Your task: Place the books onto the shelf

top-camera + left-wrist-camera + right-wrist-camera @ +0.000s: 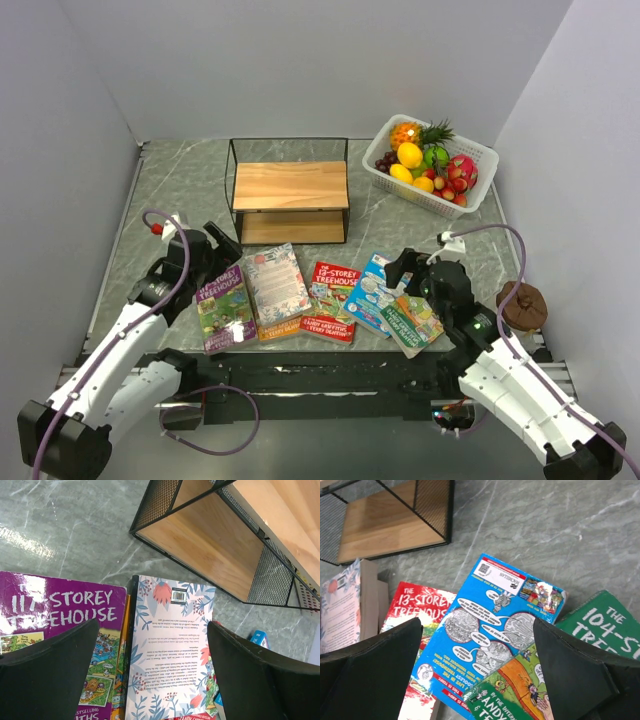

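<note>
My left gripper (152,625) and right gripper (477,622) both stand spread wide, holding nothing. The books (318,298) lie fanned and overlapping on the table (400,225), just short of the shelf (290,187). Overlaps hide several covers; my fingers (45,680) cut off titles.

Books (320,300) lie flat in an overlapping row on the worktop (180,190): purple 117-Storey Treehouse (224,305), floral book (276,283) back cover up on an orange book (283,329), red 13-Storey Treehouse (332,298), blue book (370,292) back cover up, green 104-Storey book (417,322). Shelf (290,186) stands upright just behind them, two light wooden boards in a black wire frame.
</note>
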Controlling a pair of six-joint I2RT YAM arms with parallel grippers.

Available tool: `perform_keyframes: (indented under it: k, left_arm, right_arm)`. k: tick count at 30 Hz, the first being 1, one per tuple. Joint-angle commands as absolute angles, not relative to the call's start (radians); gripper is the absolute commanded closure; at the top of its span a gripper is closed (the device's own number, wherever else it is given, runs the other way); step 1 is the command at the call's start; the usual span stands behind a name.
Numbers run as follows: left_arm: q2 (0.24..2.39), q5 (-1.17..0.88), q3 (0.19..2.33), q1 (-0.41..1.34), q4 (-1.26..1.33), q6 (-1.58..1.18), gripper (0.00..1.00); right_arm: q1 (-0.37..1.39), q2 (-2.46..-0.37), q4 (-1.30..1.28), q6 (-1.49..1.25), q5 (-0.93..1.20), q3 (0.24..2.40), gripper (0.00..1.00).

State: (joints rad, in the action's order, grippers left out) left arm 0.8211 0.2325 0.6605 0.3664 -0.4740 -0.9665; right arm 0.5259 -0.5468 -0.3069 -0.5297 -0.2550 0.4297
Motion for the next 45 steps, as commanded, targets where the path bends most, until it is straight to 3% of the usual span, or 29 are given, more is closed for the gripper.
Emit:
perform_keyframes:
  k: [1, 10, 14, 20, 26, 32, 45]
  left_arm:
    - [0.801, 0.201, 0.666, 0.37, -0.428, -0.965, 0.04]
    - [0.723, 0.186, 0.621, 0.37, -0.448, -0.931, 0.02]
    - [0.713, 0.118, 0.598, 0.37, -0.431, -0.936, 0.01]
    - [0.684, 0.049, 0.549, 0.388, -0.408, -0.937, 0.19]
    - [0.614, 0.045, 0.476, 0.411, -0.417, -0.983, 0.3]
    - [0.684, 0.041, 0.454, 0.433, -0.407, -1.003, 0.39]
    - [0.727, 0.009, 0.374, 0.454, -0.336, -1.025, 0.4]
  right_arm:
    - [0.528, -0.557, -0.256, -0.518, -0.226, 0.44, 0.01]
    - [0.529, -0.643, -0.086, -0.518, 0.053, 0.451, 0.01]
    - [0.599, -0.791, -0.034, -0.564, 0.112, 0.501, 0.0]
    - [0.764, -1.079, -0.005, -0.584, 0.083, 0.644, 0.0]
    - [0.824, -1.325, 0.072, -0.653, 0.155, 0.747, 0.0]
    - [0.831, -1.495, 0.123, -0.701, 0.163, 0.81, 0.0]
    - [0.828, -1.729, 0.351, -0.767, 0.429, 0.819, 0.01]
